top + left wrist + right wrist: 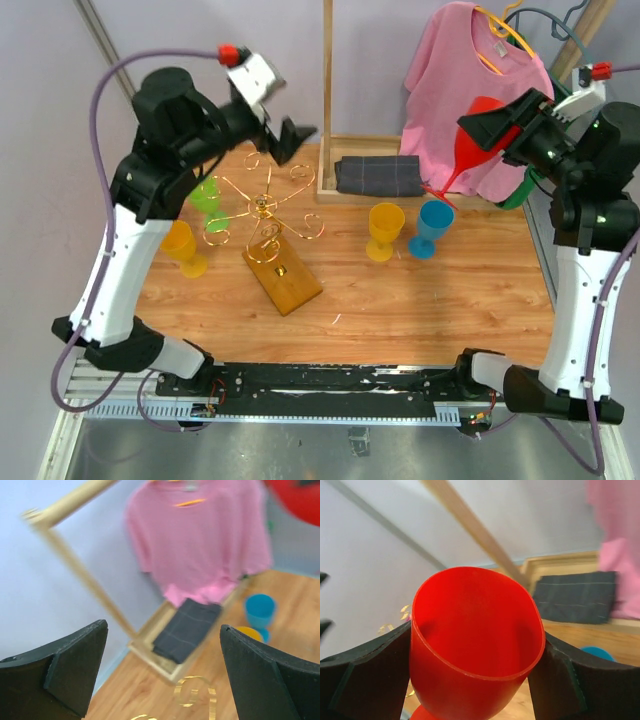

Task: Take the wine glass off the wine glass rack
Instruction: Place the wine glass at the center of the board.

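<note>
Right gripper [490,128] clamped on the red glass [474,150], bowl squeezed between both fingers [365,667], held up in the air well off the rack [268,215] and tilted in front of the pink shirt [470,90]. Left gripper [290,138] wide open, holding nothing, hovering above the rack.

The rack [268,222] stands left on the tabletop [420,300]; two glasses [385,230] stand right of it, three others [185,248] left.
</note>
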Controlling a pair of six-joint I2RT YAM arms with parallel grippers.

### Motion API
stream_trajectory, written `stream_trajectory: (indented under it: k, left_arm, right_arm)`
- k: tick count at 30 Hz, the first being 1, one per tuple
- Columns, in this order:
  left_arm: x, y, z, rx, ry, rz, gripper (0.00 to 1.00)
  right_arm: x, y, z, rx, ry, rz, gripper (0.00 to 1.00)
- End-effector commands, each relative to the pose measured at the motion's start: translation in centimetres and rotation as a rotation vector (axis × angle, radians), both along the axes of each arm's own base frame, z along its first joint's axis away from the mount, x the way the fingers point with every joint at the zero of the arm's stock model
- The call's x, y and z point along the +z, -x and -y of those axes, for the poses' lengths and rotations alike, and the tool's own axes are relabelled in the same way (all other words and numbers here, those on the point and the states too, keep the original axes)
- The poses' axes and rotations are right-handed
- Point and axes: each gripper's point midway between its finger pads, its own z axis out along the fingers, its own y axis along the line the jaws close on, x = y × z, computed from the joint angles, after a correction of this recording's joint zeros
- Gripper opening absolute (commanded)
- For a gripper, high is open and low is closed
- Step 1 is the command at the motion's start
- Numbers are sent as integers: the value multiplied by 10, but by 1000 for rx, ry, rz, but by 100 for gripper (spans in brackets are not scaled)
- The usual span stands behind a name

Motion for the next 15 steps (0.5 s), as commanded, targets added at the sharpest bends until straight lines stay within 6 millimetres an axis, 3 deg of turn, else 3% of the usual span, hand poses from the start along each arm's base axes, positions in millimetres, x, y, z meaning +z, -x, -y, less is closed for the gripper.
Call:
stream_trajectory:
  k: [1, 4, 7, 10, 15]
  left_arm:
    - [37, -65, -66, 287, 199, -57, 99]
    - [42, -97, -109, 408, 307, -143, 98]
    - [33, -120, -141, 456, 387, -263, 96]
    - [17, -132, -150, 461, 400, -343, 96]
    - [5, -133, -146, 447, 388, -376, 98]
  right_arm:
    - [-29, 18, 49, -211, 232, -52, 64]
    - [-54, 28, 67, -297, 315, -89, 65]
    - [-78, 40, 83, -387, 385, -94, 62]
    - [-91, 54, 98, -477, 456, -75, 60]
    - [-108, 67, 121, -598, 536, -72, 60]
